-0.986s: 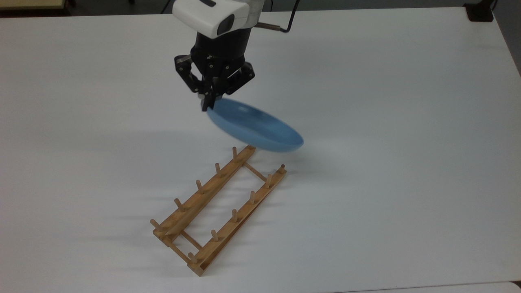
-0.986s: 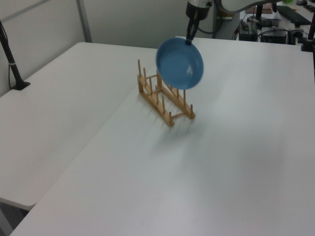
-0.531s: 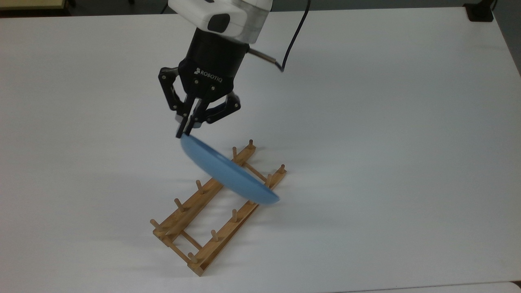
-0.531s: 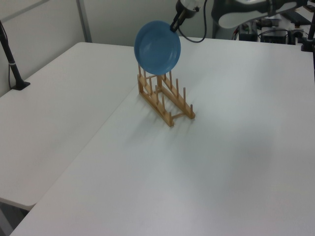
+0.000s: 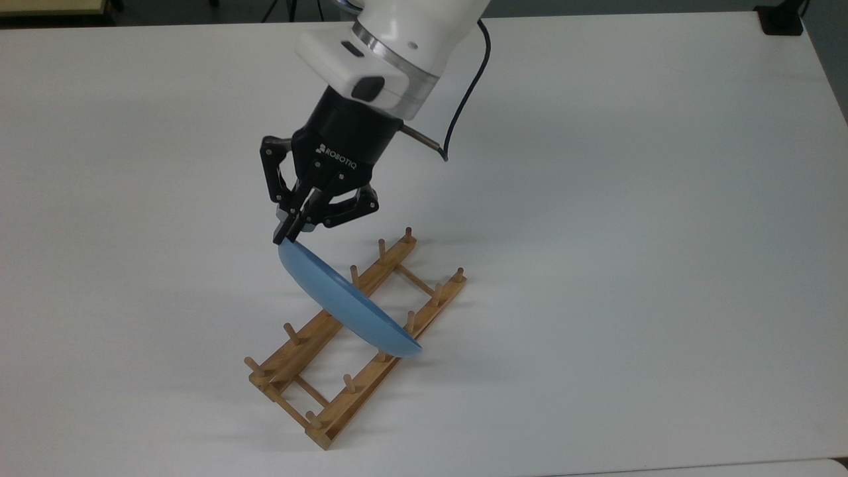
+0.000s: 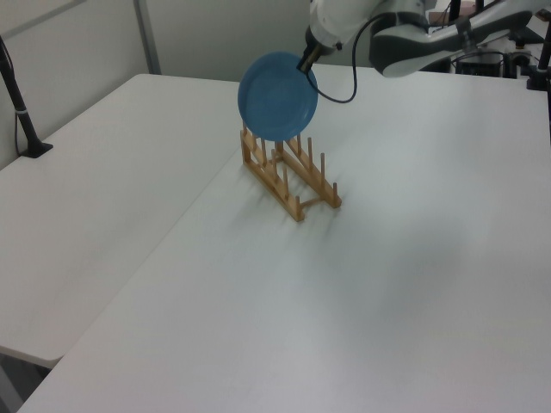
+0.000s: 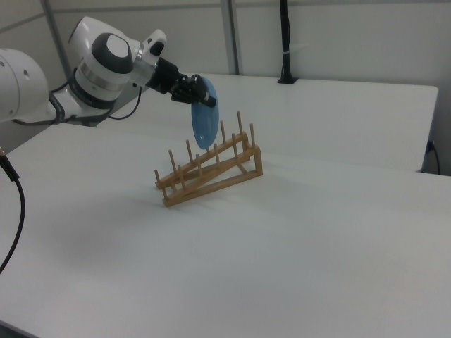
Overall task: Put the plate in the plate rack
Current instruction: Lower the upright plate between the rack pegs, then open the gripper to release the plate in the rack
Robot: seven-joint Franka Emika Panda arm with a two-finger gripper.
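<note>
The light-blue plate hangs on edge, tilted, over the middle of the wooden plate rack. My black gripper is shut on the plate's upper rim. In the top view the plate crosses both rails, its lower edge near the rail on the top view's right. Whether the plate touches the rack I cannot tell.
The rack stands on a wide white table. A black cable trails from the wrist. A black post stands at the table's edge at the left view's left, and the same black post at the far edge in the right view.
The arm has carried the plate from beyond the rack's far end to over its middle, turning it more on edge. The grip has stayed shut.
</note>
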